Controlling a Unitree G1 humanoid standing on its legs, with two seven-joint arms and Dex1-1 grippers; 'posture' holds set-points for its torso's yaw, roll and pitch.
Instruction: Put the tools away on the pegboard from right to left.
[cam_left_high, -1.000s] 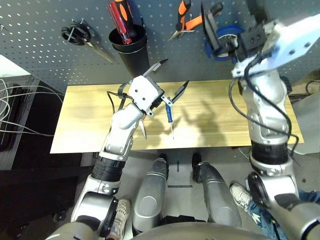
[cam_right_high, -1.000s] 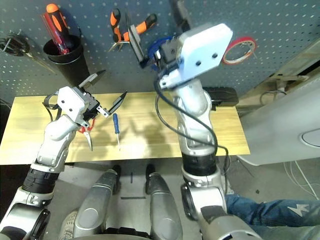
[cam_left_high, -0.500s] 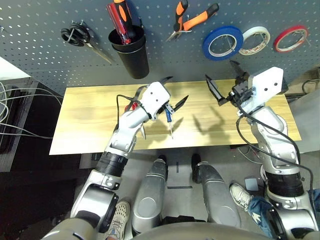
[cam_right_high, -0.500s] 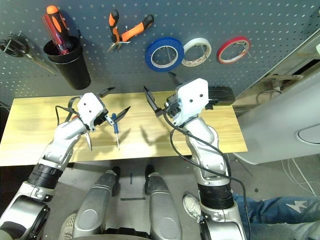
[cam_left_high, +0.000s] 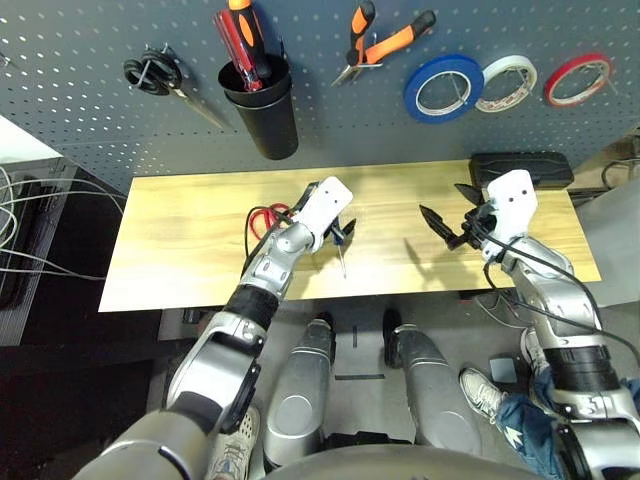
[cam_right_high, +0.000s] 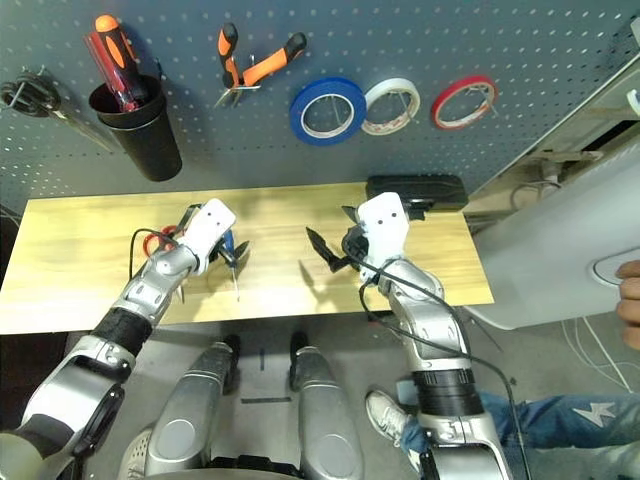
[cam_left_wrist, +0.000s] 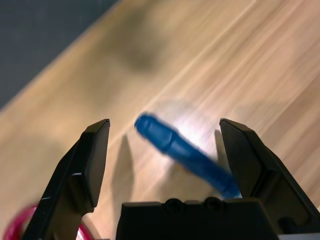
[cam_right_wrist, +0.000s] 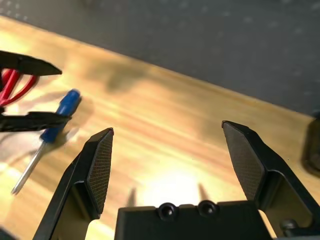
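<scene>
The pegboard is taken as the landmark, with the wooden desk set against its foot. On the pegboard, the blue tape ring is seen hanging toward the right, beside a white tape ring and a red tape ring. Left of the blue ring, the orange-and-black-handled pliers are hung on a hook. Further left, a black cup is mounted with a large red-and-black screwdriver standing in it, and black-handled scissors are hung at the far left.

Below the cup, on the desk, the small blue-handled screwdriver is found lying flat, and the left gripper is held low over it, fingers spread wide on either side of the handle; no contact with the handle can be made out, though the wrist view is soft. The red-handled scissors are seen lying just beside that gripper, partly hidden by the forearm.

Below the blue tape ring, the right gripper is held above the desk with fingers spread and nothing between them. A black box is seen resting at the desk's back edge, against the pegboard.
</scene>
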